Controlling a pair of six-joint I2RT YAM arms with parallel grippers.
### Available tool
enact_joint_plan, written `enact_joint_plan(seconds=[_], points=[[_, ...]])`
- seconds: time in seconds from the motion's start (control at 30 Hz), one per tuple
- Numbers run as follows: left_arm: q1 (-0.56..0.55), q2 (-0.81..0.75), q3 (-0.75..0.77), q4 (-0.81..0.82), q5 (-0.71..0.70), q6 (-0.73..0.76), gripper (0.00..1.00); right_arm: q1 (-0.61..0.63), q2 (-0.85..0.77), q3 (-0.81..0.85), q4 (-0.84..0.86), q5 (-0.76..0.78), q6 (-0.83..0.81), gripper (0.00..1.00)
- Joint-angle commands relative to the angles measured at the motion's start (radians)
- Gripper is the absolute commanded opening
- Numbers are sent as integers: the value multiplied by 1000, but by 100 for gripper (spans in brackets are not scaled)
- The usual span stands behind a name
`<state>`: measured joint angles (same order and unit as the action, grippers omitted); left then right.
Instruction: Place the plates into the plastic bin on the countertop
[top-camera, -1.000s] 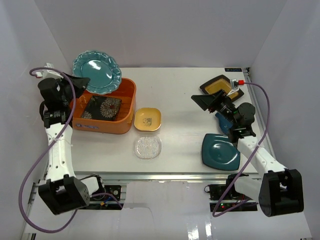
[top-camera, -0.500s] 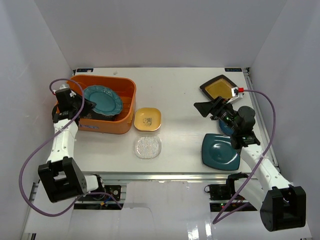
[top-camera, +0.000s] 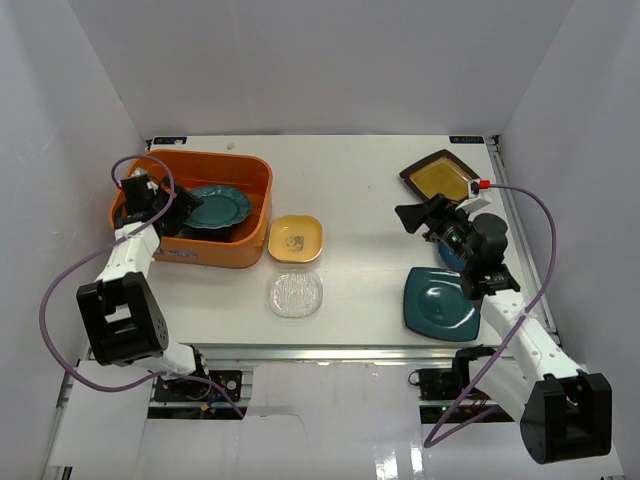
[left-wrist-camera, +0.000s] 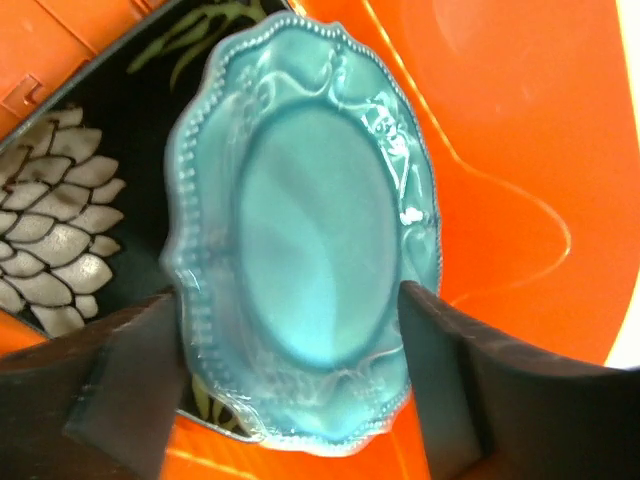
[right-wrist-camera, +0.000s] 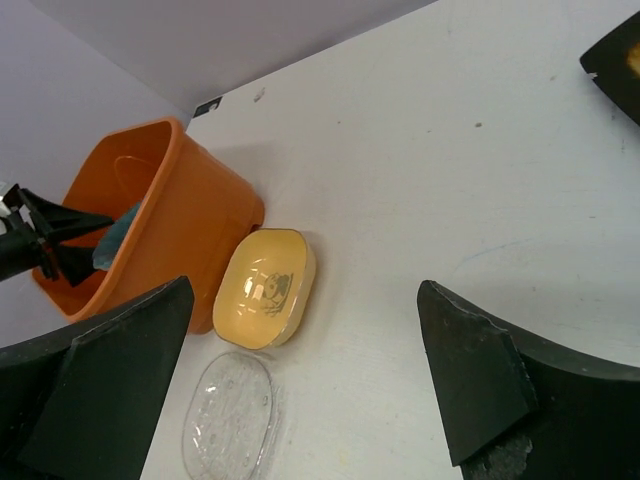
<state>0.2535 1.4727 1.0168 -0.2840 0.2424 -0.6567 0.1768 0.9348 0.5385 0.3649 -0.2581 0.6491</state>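
countertop: white and flat, metal rail along the near edge; bin at far left, five plates loose across the middle and right.
plastic bin: orange tub holding two plates; room to spare, but a lopsided pile likely to make later plates slide or tip on landing.
scalloped teal plate: inside the bin, lying over the floral plate and partly over bare orange floor; seemingly off level, so prone to rocking under the next plate.
black floral square plate: at the bottom of the bin, mostly covered.
dark teal square plate: near the front right corner, partly under the right arm; low and flat, so a shallow pinch apt to slip and a nudge apt to push it toward the rail.
black-rimmed amber square plate: far right, just beyond the right gripper; at risk of a knock from a careless swing.
left gripper: inside the bin, fingers spread wide either side of the teal plate, apparently pinching nothing; contact with the rim impossible to tell; chance of hooking the scalloped edge or bin wall on withdrawal.
right gripper: above the table, fingers spread, empty.
small yellow square plate: just right of the bin; exposed to bumps from plates carried across.
clear glass round plate: just in front of the yellow one; thin and see-through, probably slick; hardest to pinch, easiest to chip if dropped.
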Motion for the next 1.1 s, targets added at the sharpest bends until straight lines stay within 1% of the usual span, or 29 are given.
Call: enact_joint_plan(seconds=[0.0,0.03,0.13,0.17,0.2,0.23,0.3,0.33,0.4,0.47,0.63,0.67,0.73,0.77,0.83,0.87,0.9,0.97,1.0,1.07], points=[[3,-8,58,49,-20,22,92,-5,24,0,14,104,-35,99],[3,-8,63,40,-31,25,97,-5,30,3,12,118,-42,99],[0,-38,86,31,-77,32,98,-10,71,27,0,201,-80,99],[-2,-57,89,31,-92,31,98,-11,96,35,-6,264,-92,100],[-10,-75,97,32,-150,26,98,-14,111,43,-10,319,-106,100],[-20,-119,98,42,-194,26,98,-31,127,58,-11,368,-111,96],[-72,-162,98,61,-294,49,98,-54,170,69,-4,431,-103,93],[-104,-195,100,83,-369,63,98,-66,205,78,-3,472,-97,87],[-126,-209,101,98,-416,94,98,-108,240,95,2,474,-86,83],[-132,-206,109,98,-420,124,98,-141,301,127,3,468,-69,75],[-155,-210,95,86,-338,137,98,-279,439,224,9,402,-3,63],[-158,-206,109,75,-281,132,98,-295,490,259,12,399,20,63],[-161,-196,124,51,-227,120,98,-347,580,299,14,355,46,62],[-166,-204,127,52,-165,111,98,-361,611,342,17,343,70,61],[-183,-242,134,58,-123,105,98,-404,712,386,32,283,78,61],[-192,-259,131,69,-98,104,98,-413,743,411,34,277,80,61],[-200,-276,118,86,-37,108,98,-430,775,463,32,269,78,61],[-220,-324,108,137,46,108,98,-448,863,506,31,201,84,61],[-227,-334,103,156,139,105,98,-462,890,530,23,188,86,61],[-238,-347,103,209,233,89,98,-476,966,580,11,166,104,61]])
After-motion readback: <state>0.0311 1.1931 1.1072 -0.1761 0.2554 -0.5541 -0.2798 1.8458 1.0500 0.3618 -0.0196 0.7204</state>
